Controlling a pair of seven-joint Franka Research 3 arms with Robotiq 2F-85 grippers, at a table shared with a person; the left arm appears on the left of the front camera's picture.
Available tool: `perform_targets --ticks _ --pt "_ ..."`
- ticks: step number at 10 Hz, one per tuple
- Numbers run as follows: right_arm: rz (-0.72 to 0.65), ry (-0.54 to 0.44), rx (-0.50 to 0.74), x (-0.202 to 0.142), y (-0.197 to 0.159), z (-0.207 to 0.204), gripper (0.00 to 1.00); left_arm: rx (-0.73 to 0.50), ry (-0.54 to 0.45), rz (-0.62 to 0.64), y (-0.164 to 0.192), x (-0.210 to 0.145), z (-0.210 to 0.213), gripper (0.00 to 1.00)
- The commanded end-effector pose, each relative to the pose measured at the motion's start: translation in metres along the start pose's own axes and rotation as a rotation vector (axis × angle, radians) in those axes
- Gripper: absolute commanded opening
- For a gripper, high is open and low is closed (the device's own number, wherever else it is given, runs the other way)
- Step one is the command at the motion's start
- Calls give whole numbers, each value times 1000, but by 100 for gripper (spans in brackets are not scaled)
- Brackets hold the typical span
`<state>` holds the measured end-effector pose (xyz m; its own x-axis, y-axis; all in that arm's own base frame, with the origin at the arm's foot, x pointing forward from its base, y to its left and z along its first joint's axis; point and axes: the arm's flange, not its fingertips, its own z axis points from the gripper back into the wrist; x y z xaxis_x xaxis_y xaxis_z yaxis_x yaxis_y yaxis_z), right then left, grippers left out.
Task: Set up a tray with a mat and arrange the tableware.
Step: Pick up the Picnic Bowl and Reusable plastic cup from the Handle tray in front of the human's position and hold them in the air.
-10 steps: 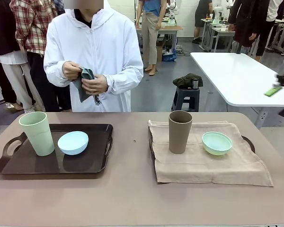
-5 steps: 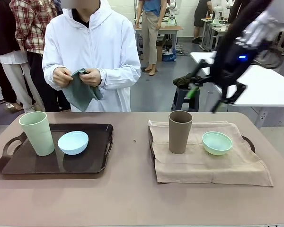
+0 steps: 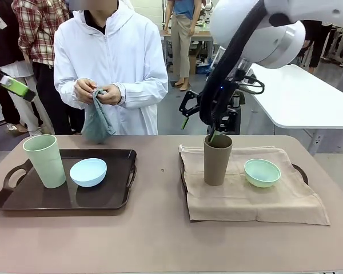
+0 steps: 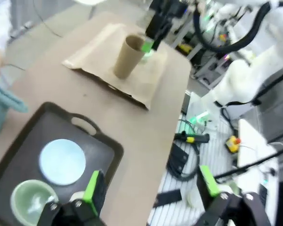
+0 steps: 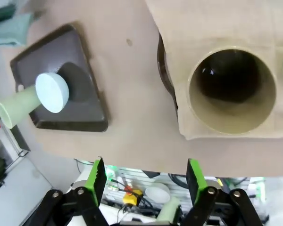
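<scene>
Now | right claw [image 3: 199,129] swung in from the side, spread, empty | brown cup [image 3: 217,160] just beneath it | grab looks next

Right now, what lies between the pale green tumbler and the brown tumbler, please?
In the front view: the light blue bowl on the dark tray, then table, bare save one speck, up to the mat under the brown tumbler.
</scene>
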<state>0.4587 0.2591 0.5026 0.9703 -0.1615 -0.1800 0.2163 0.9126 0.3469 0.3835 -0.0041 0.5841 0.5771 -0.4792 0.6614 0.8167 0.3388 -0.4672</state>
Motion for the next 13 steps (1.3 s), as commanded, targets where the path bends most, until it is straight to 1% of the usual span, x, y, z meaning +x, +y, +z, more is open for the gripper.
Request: perform_targets --ticks 1,13 --pt "-40 -13 1 -12 -11 15 88 10 -13 8 29 -37 35 100" --pt "-40 -13 1 -12 -11 15 88 10 -13 8 29 -37 35 100"
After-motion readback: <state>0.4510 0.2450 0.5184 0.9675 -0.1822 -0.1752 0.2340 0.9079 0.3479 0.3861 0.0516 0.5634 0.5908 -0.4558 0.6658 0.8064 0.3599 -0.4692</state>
